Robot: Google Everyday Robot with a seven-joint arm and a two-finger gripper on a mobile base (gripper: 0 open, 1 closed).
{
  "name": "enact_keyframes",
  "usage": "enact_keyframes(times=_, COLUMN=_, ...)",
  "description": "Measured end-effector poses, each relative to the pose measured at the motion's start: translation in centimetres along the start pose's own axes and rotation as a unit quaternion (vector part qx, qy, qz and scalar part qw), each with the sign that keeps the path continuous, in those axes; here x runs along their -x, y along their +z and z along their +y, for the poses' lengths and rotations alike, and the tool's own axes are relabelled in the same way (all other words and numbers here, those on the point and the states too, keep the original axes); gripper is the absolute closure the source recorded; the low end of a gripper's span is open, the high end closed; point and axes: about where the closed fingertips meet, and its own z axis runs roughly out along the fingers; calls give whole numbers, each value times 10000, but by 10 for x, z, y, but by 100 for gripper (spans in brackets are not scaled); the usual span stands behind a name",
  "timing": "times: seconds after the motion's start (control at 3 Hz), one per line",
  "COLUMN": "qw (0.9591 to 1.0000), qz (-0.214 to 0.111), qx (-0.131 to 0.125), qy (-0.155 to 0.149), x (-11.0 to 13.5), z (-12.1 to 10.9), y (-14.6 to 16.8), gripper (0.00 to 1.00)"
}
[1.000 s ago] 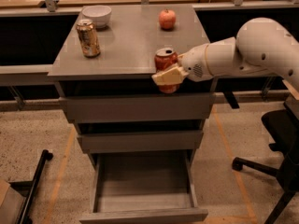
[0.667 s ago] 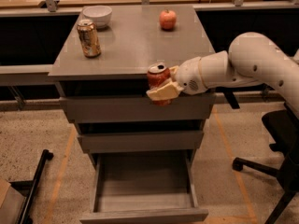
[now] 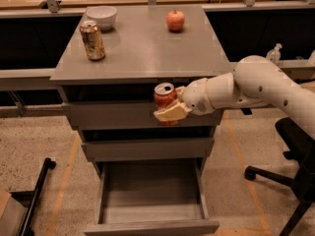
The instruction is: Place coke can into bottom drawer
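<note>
grey cabinet in a workshop aisle, coke can held off its front edge

speckled flooring with orange tape lines is seen around a grey cabinet (image 3: 142,53) at the centre of the frame. on its top, a gold-brown can (image 3: 92,41) is stood upright at the upper left, with a white bowl (image 3: 101,16) just behind it, and a red apple (image 3: 175,20) is placed near the back edge, well apart from both.

the coke can (image 3: 164,96) is held upright in the air at mid-frame, just below the cabinet's top edge and in front of the top drawer (image 3: 108,116). it is clamped between the jaws of the gripper (image 3: 167,108), one pale finger (image 3: 171,113) being laid across its lower front. the white arm (image 3: 261,85) is extended in from the right side of the frame.

the middle drawer (image 3: 147,149) is seen shut. the bottom drawer (image 3: 151,227) is pulled out toward the lower edge of the frame, its grey interior exposed, well below the can. part of a black office chair (image 3: 295,181) is seen at the lower right.
</note>
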Motion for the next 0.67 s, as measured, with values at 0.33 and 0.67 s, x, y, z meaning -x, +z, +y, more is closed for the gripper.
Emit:
enact_keyframes(times=0.33, qw=9998, qz=85, qx=149, qy=-103, x=-9, z=5, y=13, gripper=100)
enact_keyframes(times=0.67, qw=9982, qz=-95, qx=494, qy=-311, x=-38, z=20, y=43, gripper=100)
